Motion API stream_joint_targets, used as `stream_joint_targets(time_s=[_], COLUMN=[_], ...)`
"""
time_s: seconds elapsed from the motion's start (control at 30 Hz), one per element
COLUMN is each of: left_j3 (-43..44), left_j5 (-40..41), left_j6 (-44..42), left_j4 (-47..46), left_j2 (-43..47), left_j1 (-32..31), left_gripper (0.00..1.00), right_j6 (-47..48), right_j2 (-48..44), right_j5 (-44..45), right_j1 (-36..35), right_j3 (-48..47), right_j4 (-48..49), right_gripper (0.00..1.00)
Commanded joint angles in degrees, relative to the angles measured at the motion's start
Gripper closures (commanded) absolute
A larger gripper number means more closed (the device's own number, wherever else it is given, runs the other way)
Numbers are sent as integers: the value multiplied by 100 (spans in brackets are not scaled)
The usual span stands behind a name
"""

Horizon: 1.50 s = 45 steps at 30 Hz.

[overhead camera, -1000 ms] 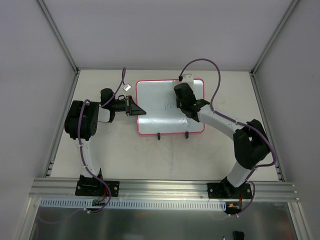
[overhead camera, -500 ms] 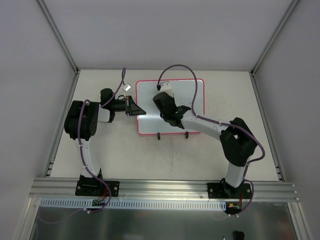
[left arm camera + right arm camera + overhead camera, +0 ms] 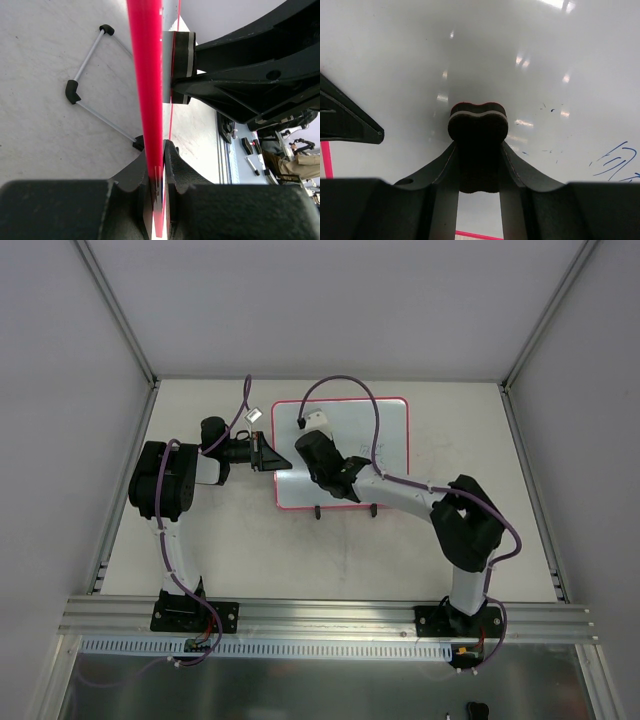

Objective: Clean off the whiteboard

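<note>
Top external: whiteboard [image 3: 390, 430] lies lengthwise left-right, feet [image 3: 318, 511] nearward; left tool [image 3: 274, 462] clamps it, right tool [image 3: 478, 155] grips eraser [image 3: 478, 120].

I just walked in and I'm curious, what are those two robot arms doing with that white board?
They are cleaning it. The left hand pinches the red edge of the whiteboard to keep it steady on the table. The right hand grips a small eraser, which looks pressed against the board near its left side. Some blue writing farther along the board is not wiped off yet.
</note>
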<state>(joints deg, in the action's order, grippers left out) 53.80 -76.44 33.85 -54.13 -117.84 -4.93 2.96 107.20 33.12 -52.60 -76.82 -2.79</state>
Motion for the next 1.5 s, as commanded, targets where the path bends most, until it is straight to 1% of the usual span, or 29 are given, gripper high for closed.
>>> stream_joint_targets(time_s=[0.0, 0.2, 0.4, 0.6, 0.8, 0.97, 1.07, 1.27, 1.47], left_j3=[-115, -98, -89, -80, -80, -89, -107, -107, -107], left_j5=[367, 367, 385, 367, 367, 367, 385, 385, 376], left_j6=[-634, -634, -625, -634, -634, -642, -669, -669, -669], left_j4=[-45, -45, -36, -10, -10, -1, -1, -1, -1], left_j2=[-2, -2, -11, -2, -2, 7, 16, 16, 24], left_j1=[-219, -210, -219, -210, -210, -210, -210, -210, -202], left_gripper=[100, 100, 100, 100, 100, 100, 100, 100, 100], right_j6=[-208, -252, -542, -858, -1061, -1078, -1122, -1114, -982], right_j2=[-67, -541, -1069, -1631, -1860, -1913, -1913, -1747, -1465], right_j5=[-473, -369, -280, 45, 89, 256, 46, 97, 388], right_j1=[380, 1039, 1708, 2165, 2465, 2491, 2474, 2009, 1358], right_j3=[148, 509, 1291, 2125, 2496, 2601, 2689, 2628, 2224], right_j4=[217, 217, 244, 472, 472, 481, 656, 1025, 1254], right_gripper=[100, 100, 100, 100, 100, 100, 100, 100, 100])
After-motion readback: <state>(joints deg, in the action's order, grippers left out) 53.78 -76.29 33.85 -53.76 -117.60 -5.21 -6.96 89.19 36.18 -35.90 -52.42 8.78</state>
